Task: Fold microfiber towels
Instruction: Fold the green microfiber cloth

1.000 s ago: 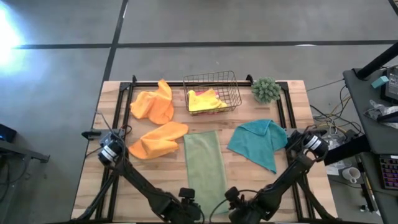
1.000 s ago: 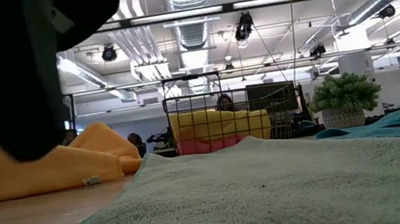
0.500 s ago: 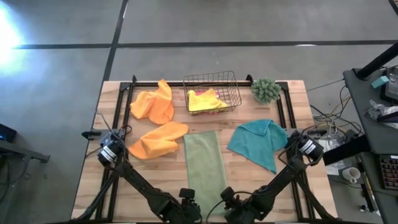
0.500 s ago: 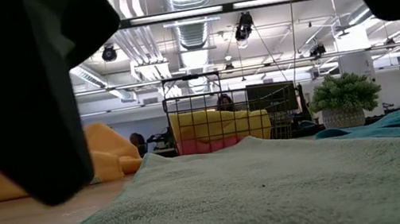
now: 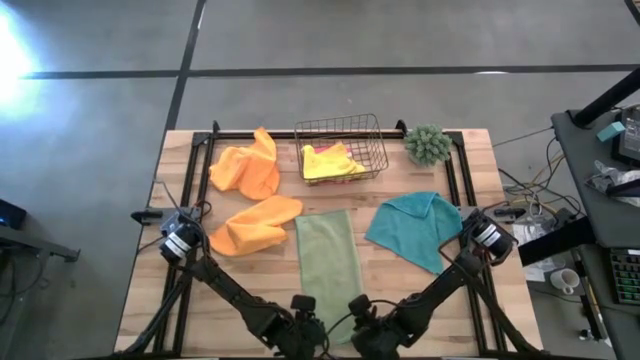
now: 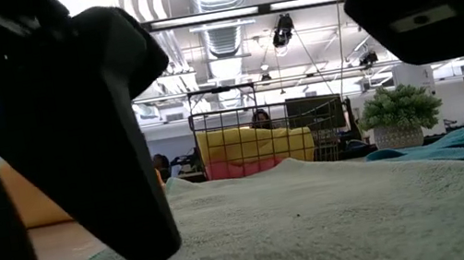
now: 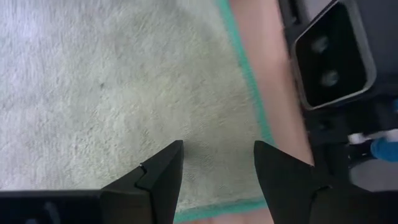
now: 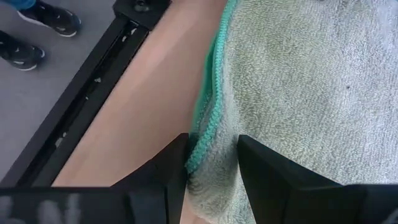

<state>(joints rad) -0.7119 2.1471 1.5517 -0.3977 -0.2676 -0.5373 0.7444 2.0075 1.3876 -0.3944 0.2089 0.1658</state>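
The light green towel (image 5: 330,260) lies flat as a long strip in the middle of the table, its near end at the near edge. My left gripper (image 7: 217,165) is open just above that end's left corner (image 7: 249,193). My right gripper (image 8: 211,165) is open, its fingers on either side of the towel's teal-hemmed near edge, at its right corner (image 8: 208,134). Two orange towels (image 5: 245,170) (image 5: 255,225) lie rumpled at the left, and a teal towel (image 5: 415,228) at the right. A yellow towel (image 5: 330,160) lies on a pink one (image 6: 238,168) in the wire basket (image 5: 340,125). My left gripper points down over the green towel's near left corner; I cannot tell whether its fingertips touch the cloth. My right gripper points down with the hemmed edge (image 8: 205,146) rising a little between its fingers; I cannot tell whether they touch it.
A small green fuzzy plant (image 5: 428,145) stands at the far right corner beside the basket. Black rails (image 5: 455,175) run along the table's left and right sides. Bare wood shows on either side of the green towel near the front edge.
Both grippers have come down and drawn toward each other over the green towel's near end, the right one moving toward the table's left. The towel has stayed flat.
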